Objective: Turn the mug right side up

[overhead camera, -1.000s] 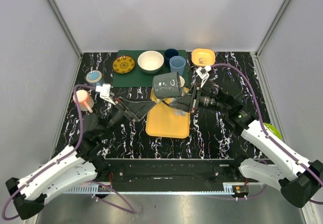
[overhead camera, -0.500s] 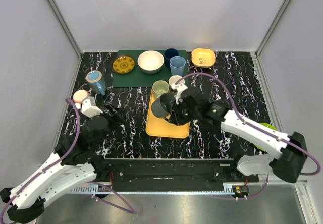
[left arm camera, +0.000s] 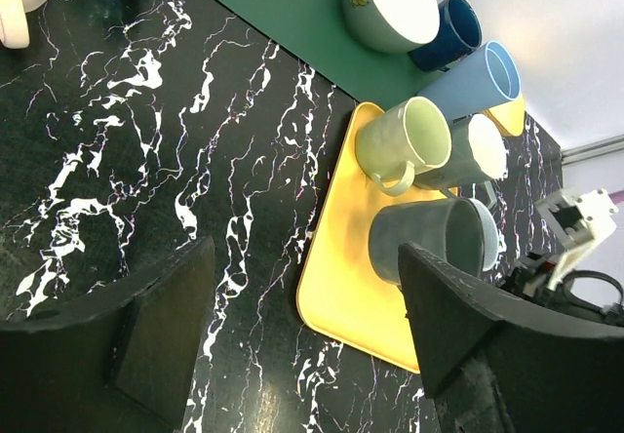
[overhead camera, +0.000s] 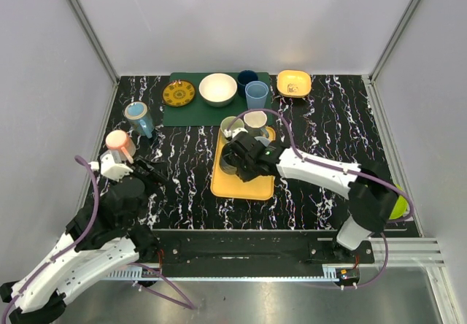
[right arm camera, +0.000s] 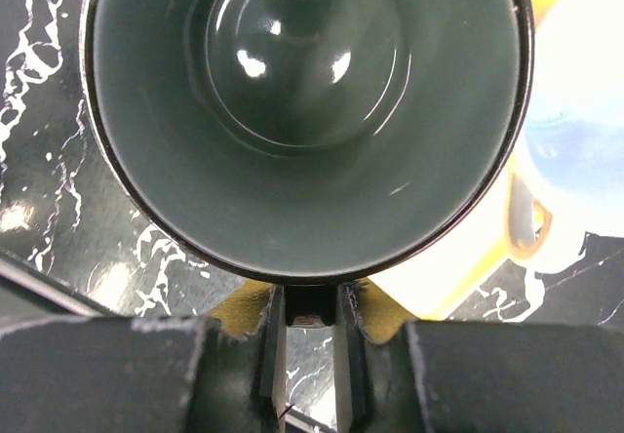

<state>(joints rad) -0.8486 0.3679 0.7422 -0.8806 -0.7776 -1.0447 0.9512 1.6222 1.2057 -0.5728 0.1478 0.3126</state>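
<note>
The dark grey mug stands on the left part of the yellow tray, mouth up. In the right wrist view I look straight down into its empty inside. My right gripper is shut on the mug's handle, which is pinched between the two fingers. The mug also shows in the left wrist view, resting on the tray. My left gripper is open and empty over the black marbled table, left of the tray, and shows at lower left in the top view.
A light green mug and a white mug stand at the tray's far end. A green mat carries a white bowl, yellow plate and two blue cups. A pink mug and blue-lidded cup stand at left.
My right arm has lowered the grey mug from tilted in the air to mouth up on the tray. My left arm has drawn back toward the near left.
</note>
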